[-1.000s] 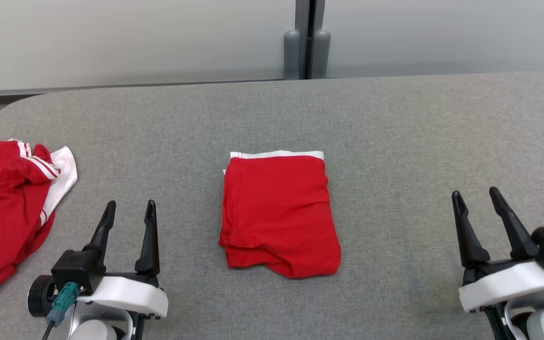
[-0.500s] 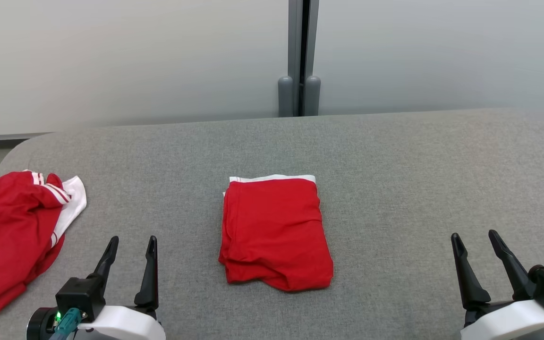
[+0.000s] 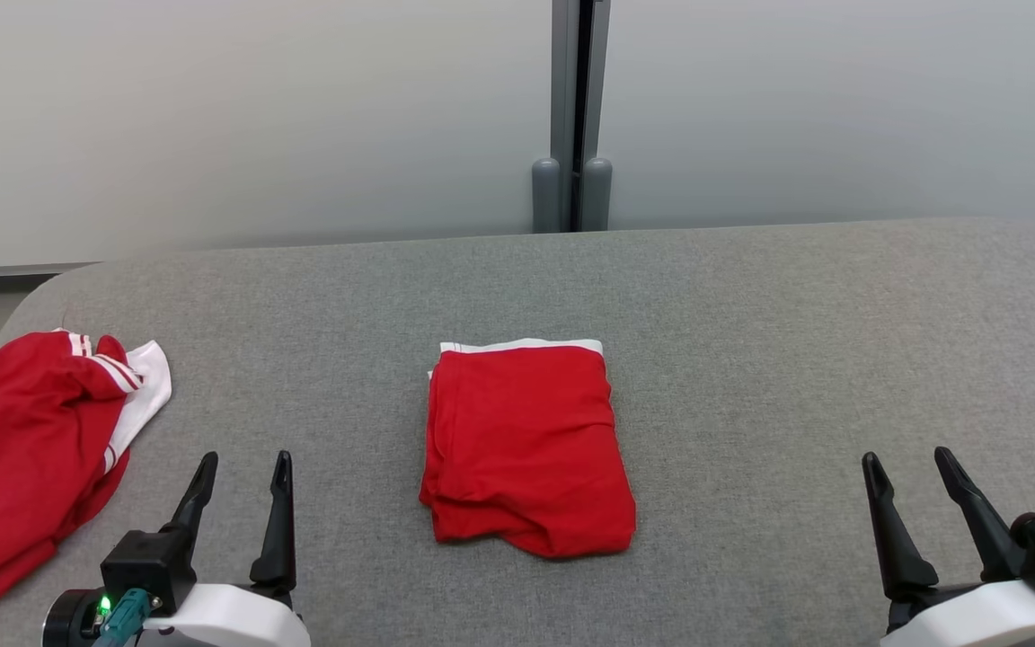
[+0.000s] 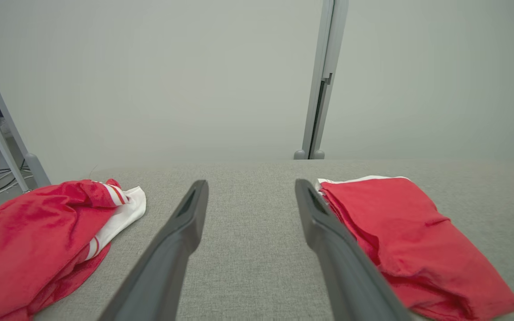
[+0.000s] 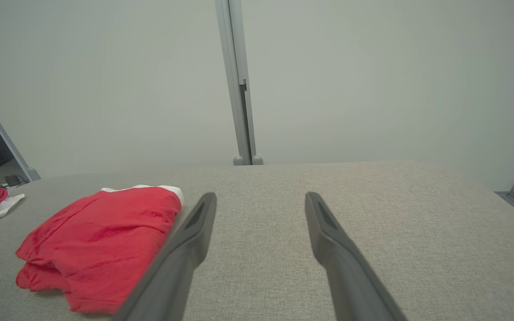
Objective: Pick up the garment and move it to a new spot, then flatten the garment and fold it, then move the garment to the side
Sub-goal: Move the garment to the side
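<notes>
While open table (image 3: 796, 359) flanks the folded garment (image 3: 526, 449), crumpled clothing (image 3: 23, 449) perhaps overhangs left.

We find all three views bright and evenly lit by soft, diffuse light from above, with only a faint narrow shadow under the near edge of the folded garment (image 5: 101, 240), and the wrist views bending slightly at their edges.
</notes>
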`<state>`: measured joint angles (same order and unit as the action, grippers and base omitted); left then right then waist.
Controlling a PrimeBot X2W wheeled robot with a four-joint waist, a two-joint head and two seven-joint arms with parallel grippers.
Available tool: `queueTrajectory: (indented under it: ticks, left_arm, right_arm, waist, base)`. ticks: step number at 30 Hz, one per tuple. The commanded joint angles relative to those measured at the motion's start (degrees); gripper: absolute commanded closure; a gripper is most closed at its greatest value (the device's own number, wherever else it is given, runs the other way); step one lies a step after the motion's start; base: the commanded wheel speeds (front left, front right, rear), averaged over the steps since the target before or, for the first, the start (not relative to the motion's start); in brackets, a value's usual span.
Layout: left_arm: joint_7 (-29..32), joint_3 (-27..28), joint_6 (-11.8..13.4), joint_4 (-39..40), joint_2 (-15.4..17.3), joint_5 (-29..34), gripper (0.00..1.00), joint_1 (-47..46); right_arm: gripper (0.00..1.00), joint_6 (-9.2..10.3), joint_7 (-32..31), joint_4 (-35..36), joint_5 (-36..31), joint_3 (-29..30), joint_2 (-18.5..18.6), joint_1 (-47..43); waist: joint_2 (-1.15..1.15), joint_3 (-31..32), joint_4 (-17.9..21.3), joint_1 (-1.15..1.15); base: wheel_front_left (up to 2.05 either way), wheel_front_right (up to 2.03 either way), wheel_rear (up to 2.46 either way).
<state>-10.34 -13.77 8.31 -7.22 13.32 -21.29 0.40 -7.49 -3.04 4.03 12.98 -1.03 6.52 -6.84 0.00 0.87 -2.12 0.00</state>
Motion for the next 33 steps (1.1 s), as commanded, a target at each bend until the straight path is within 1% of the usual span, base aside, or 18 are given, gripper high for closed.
queueTrajectory:
  ticks: [1,13,18,20,24,29,30,33]
  left_arm:
    - [-0.2,0.0,0.2,0.2,0.1,-0.2,0.00,0.3]
    - [-0.4,-0.6,0.6,-0.2,0.1,-0.4,0.00,-0.8]
    - [-0.8,-0.8,0.7,-0.4,-0.3,-0.4,0.00,-1.6]
    - [-1.1,-1.0,0.7,-0.4,-0.5,-0.4,0.00,-2.4]
    - [-1.7,-1.8,0.3,-0.2,-1.4,0.2,0.00,-4.9]
    - [-3.0,-2.9,-0.1,-0.5,-3.7,0.7,0.00,-9.3]
    - [-3.0,-2.9,-0.1,-0.5,-3.7,0.7,0.00,-9.3]
    - [-3.8,-3.6,-0.6,-0.9,-5.2,0.9,0.00,-11.4]
  right_arm:
    - [0.00,0.00,-0.3,0.2,-0.3,0.2,0.0,-0.6]
    - [0.00,0.00,-1.0,0.4,-0.5,0.1,0.1,-0.2]
    - [0.00,0.00,-1.1,0.2,-0.5,-0.1,0.6,0.2]
    - [0.00,0.00,-1.2,-0.6,-0.3,-0.3,1.1,0.6]
    - [0.00,0.00,-1.1,-3.1,0.3,-1.1,2.2,2.5]
    - [0.00,0.00,-0.6,-10.0,0.8,-5.0,4.6,7.8]
    - [0.00,0.00,-0.6,-10.0,0.8,-5.0,4.6,7.8]
    - [0.00,0.00,0.3,-15.0,1.9,-7.2,5.4,11.1]
  waist:
    - [0.00,0.0,-0.1,0.00]
    - [0.00,0.3,-0.6,0.00]
    - [0.00,0.0,-1.7,0.00]
    - [0.00,-0.3,-2.9,0.00]
    - [0.00,-2.6,-6.9,0.00]
    - [0.00,-6.9,-13.1,0.00]
    - [0.00,-6.9,-13.1,0.00]
    - [0.00,-9.1,-16.5,0.00]
  base:
    - [0.00,0.00,0.00]
    - [0.00,0.00,0.00]
    - [0.00,0.00,0.00]
    - [0.00,0.00,0.00]
    - [0.00,0.00,0.00]
    - [0.00,0.00,0.00]
    - [0.00,0.00,0.00]
    - [0.00,0.00,0.00]
